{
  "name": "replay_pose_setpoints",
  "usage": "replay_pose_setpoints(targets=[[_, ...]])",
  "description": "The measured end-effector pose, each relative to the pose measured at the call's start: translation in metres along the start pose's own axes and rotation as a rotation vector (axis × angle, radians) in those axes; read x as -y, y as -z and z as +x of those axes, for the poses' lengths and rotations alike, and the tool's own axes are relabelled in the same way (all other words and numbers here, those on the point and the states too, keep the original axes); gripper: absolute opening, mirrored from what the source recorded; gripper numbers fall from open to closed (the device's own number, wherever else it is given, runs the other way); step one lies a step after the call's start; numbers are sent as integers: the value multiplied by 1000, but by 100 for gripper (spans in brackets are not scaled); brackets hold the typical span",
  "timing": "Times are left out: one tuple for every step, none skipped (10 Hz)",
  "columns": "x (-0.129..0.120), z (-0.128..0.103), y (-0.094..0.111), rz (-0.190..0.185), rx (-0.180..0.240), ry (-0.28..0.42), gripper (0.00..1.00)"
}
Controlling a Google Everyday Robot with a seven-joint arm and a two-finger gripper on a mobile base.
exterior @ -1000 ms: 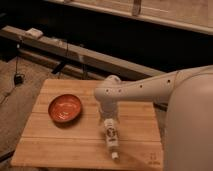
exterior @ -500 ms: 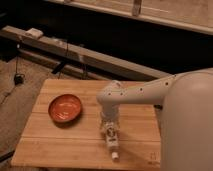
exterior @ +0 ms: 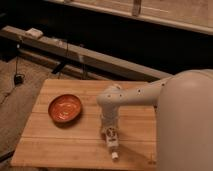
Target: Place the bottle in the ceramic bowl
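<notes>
**Gripper over bottle, bowl apart**

The bottle (exterior: 113, 146) lies flat on the wooden table (exterior: 55, 145) near its front edge, with the cap pointing toward the viewer. The gripper (exterior: 109, 132) is positioned directly at the bottle's far end, pointing down. Whether it is clenched on the bottle or released cannot be told. The arm (exterior: 135, 95) enters from the right. The ceramic bowl (exterior: 65, 108) sits to the left, apart from the bottle. Behind the table, a long beam (exterior: 90, 57) crosses the floor.

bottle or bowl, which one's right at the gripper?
The white bottle, lying on the wooden table directly at the gripper. The orange ceramic bowl sits well apart from it.
</notes>
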State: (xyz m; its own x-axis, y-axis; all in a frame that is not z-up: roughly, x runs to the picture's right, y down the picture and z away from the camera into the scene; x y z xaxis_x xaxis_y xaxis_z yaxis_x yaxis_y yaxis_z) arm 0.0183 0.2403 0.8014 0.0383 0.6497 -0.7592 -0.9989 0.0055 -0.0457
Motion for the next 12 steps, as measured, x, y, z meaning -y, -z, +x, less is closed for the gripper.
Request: replay_pose_setpoints(targets=[[-2,1,0,7,-9,0,38],[-3,2,2,12,-13,1,28],[-4,1,11,19,-5,3,16],[-5,0,20,21,3,5,9],[-9,-3,36,26,20,14,2],[-15,-7,54,33,39,33,0],[-28,-16,78,45,63,66,0],[-39,-24,91,51,78,88,0],[-54,-36,103,60,92,122,0],[-69,-48,110,73,101,157,0],[-85,-61,117,87,108,199,0],[-99,-71,122,94,108,230,0]])
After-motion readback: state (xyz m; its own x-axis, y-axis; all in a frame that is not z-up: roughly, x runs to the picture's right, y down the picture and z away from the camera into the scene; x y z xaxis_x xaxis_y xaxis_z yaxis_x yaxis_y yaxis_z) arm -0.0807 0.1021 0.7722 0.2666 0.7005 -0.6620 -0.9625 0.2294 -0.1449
